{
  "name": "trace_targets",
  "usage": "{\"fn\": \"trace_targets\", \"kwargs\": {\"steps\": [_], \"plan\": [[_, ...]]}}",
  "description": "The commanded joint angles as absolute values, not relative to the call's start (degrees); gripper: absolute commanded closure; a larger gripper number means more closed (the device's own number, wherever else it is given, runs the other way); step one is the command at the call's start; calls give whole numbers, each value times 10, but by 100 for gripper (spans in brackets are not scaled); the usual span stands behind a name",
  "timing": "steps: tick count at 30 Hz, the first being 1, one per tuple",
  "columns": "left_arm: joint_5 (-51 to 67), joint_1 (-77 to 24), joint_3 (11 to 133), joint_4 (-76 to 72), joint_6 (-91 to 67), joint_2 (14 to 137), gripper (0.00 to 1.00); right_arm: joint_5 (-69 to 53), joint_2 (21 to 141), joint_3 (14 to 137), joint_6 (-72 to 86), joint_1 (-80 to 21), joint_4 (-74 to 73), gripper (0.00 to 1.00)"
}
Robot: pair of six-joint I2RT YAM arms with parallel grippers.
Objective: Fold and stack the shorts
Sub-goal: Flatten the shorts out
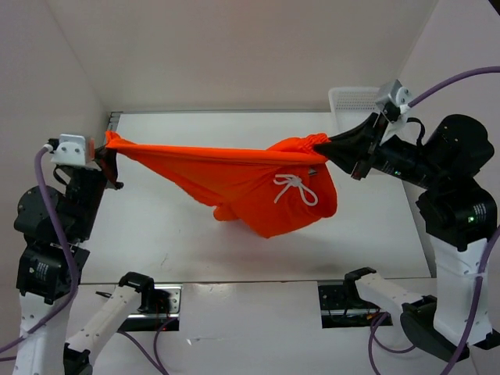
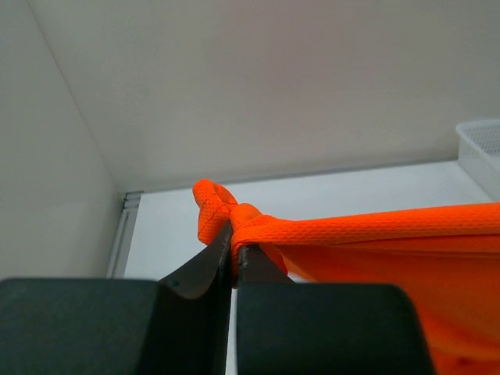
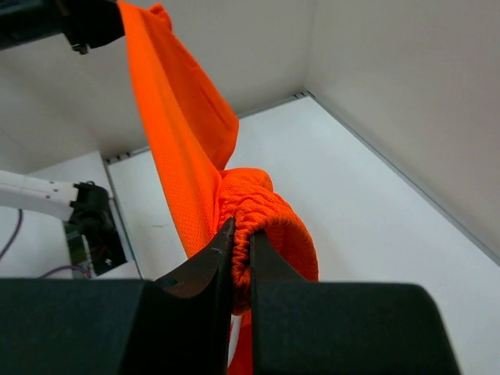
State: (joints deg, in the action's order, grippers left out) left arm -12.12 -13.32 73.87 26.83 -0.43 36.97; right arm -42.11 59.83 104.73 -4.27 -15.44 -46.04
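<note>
While left tool [image 2: 234, 251] and right tool [image 3: 242, 238] clamp opposite ends, the shorts [image 1: 234, 183] hang.

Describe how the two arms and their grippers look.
The left arm and right arm have black motor housings on white bases. The left gripper and right gripper have black, tapering fingers, each with a white camera mount behind. A lavender cable runs along each arm. The right arm shows a small green light.
</note>
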Motion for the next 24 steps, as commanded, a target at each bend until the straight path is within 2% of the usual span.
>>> {"fn": "trace_targets", "kwargs": {"steps": [1, 8, 12, 24], "plan": [[-242, -120, 768, 211, 0, 386, 100, -435, 609, 1069, 19, -134, -445, 100], [-242, -120, 762, 151, 0, 505, 100, -447, 636, 1014, 123, -123, -364, 100], [-242, -120, 775, 134, 0, 610, 100, -425, 684, 915, 244, -61, -243, 100], [-192, -98, 794, 108, 0, 964, 100, -244, 904, 751, 231, -54, -133, 100]]}}
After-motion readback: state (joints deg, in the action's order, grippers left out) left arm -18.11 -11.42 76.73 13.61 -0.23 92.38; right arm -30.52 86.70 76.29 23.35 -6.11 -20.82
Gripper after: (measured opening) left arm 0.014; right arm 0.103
